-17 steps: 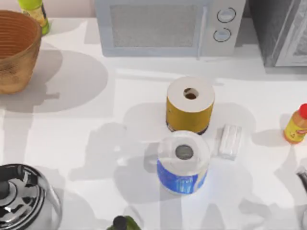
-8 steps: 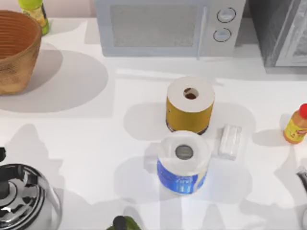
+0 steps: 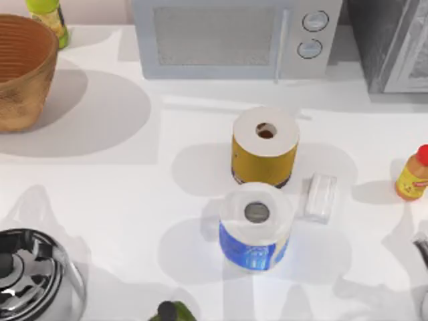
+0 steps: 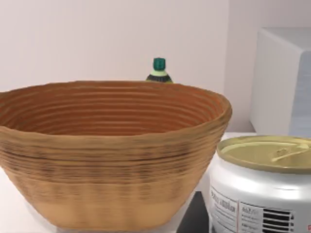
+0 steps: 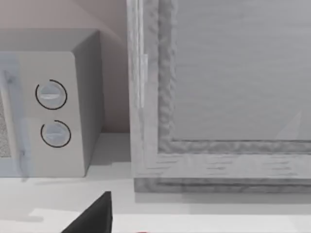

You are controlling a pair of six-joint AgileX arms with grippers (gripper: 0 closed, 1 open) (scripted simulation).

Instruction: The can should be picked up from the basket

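Top view
- Basket point(image 3: 23, 80): you find the woven wicker bowl at the table's far left corner, hollow side up.
- Neighbours: a yellow-green bottle point(image 3: 47, 17) stands just behind the basket; a white microwave point(image 3: 234, 37) sits along the back edge.
- Mid-table: a gold-wrapped roll point(image 3: 265, 150) stands just behind a blue-wrapped roll point(image 3: 256, 231); a small clear packet point(image 3: 319, 197) lies just beside them.
- Right edge: yellow bottle with red cap point(image 3: 413, 175).
- Near left corner: shiny steel pot point(image 3: 33, 284).

Left wrist view
- Can point(image 4: 265, 187): you see it upright and close to the camera, outside the basket point(image 4: 112, 155) and held up away from it by the left gripper.
- Can details: dull olive lid, white printed side.
- Behind the rim: green-capped bottle point(image 4: 159, 70).
- Left gripper: it holds the can; a dark wedge point(image 4: 194, 218) sits low between basket and can.

Right wrist view
- Scene: microwave dials point(image 5: 51, 94) and a grey cabinet front point(image 5: 218, 87).
- Right gripper: you cannot tell its state.
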